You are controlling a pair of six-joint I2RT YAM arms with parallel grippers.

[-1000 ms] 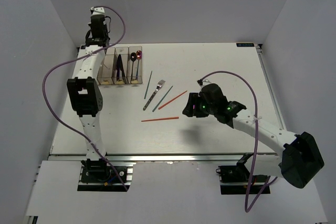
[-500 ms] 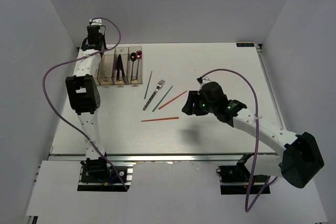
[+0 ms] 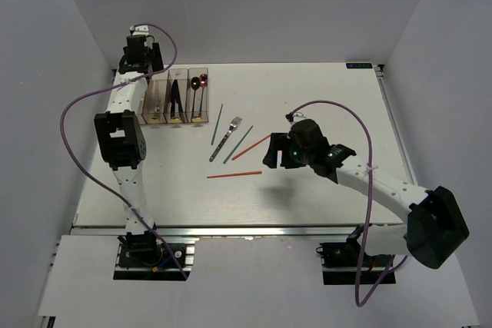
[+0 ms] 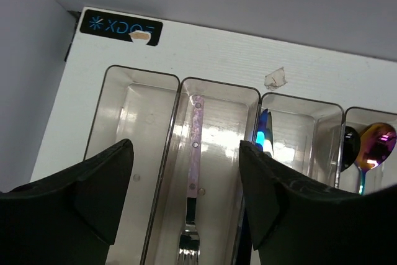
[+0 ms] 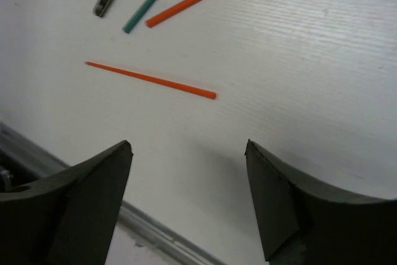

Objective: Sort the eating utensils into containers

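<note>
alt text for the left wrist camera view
The open left gripper hangs over a row of clear bins. A fork lies in the second bin from the picture's left; a blue knife and spoons show in the bins to its right.

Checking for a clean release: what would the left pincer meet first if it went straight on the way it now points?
Probably the back wall, beyond the clear bins; the open left pincer is tilted well forward. Its distance from the wall is unclear.
</note>
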